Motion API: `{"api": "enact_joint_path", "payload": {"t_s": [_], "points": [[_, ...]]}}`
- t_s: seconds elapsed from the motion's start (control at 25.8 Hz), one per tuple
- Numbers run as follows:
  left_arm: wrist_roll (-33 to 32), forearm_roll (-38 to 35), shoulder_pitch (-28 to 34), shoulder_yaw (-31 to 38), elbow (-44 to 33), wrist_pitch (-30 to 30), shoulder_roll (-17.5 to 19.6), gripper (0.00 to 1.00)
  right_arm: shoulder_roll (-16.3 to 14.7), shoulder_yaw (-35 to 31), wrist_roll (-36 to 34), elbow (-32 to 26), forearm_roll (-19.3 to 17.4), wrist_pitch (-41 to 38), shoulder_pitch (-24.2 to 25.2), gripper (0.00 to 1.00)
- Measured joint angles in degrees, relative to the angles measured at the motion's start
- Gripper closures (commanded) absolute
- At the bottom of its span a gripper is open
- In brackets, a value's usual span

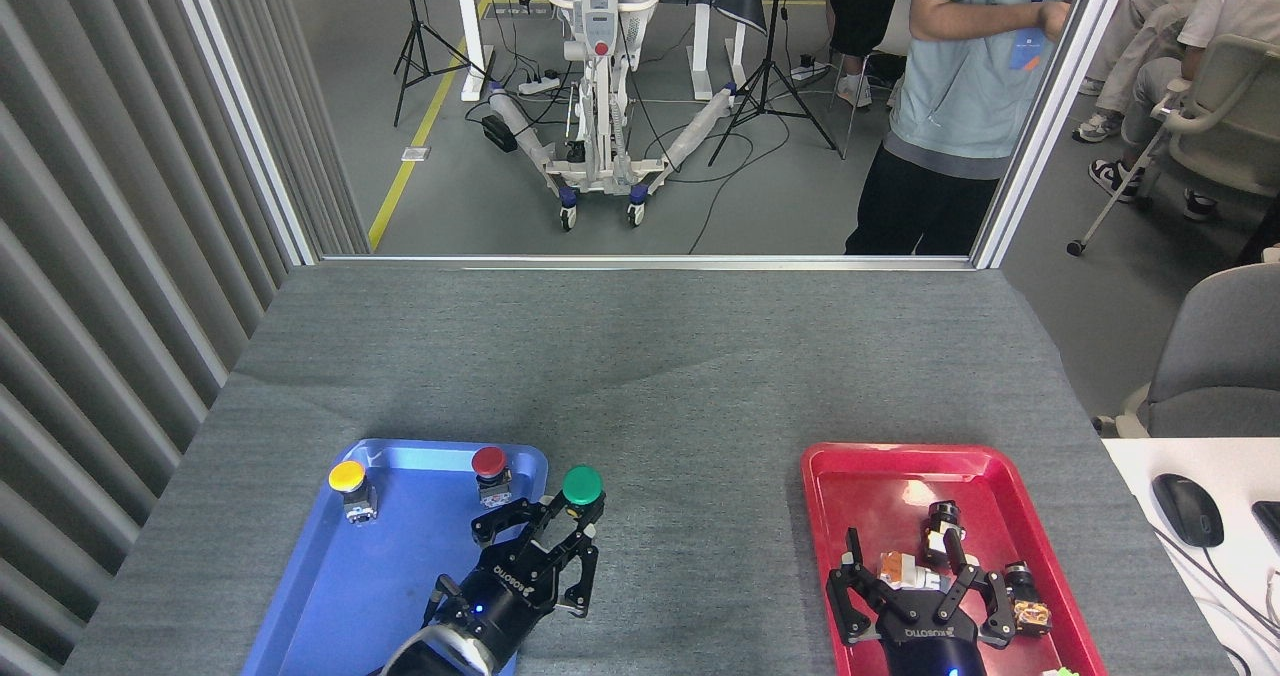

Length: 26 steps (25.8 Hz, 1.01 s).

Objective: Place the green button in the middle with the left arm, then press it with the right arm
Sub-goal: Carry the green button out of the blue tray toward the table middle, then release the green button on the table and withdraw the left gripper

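Green button: round, glossy green mushroom cap; the base below it is mostly hidden by black fingers, so its details are hard to make out. It sits at the right edge of the blue tray, over the boundary with the grey cloth.
Left gripper: fingers closed around the button's base, holding it; a blue light shows on the wrist.
Right gripper: over the red tray, fingers spread apart, holding nothing.
Middle: bare grey textured cloth between the two trays.
Other buttons: yellow button and red button stand upright at the blue tray's far end.
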Motion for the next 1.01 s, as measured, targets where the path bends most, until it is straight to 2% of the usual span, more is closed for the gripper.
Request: {"api": "enact_joint_path", "payload": {"t_s": [0.15,0.35,0.74,0.81,0.89,1.01], "points": [[-1.4,-0.7,-3.6,-2.0,7.1,0.1,-3.0,0.86,0.0,0.0,-0.2,0.0,0.0,0.0,0.0,0.0],[-2.0,-0.9,-5.6,-3.8,14.0,0.1,-4.7,0.86,0.0,0.0,-0.2,0.0,0.0,0.0,0.0,0.0],[-2.0,-0.9,-6.0,-6.2,18.4,0.2,-5.3,0.78,0.0,0.0,-0.2,0.1,0.0,0.0,0.0,0.0],[-1.9,-0.9,-6.1,-6.4,18.9,0.2,-5.4,0.69,0.0,0.0,-0.2,0.1,0.0,0.0,0.0,0.0],[-1.8,-0.9,-6.1,-6.5,19.2,0.3,-5.5,0.5,0.0,0.0,-0.2,0.1,0.0,0.0,0.0,0.0],[-1.5,-0.8,-6.1,-7.0,19.4,0.3,-5.5,0.31,0.0,0.0,-0.2,0.1,0.0,0.0,0.0,0.0]]}}
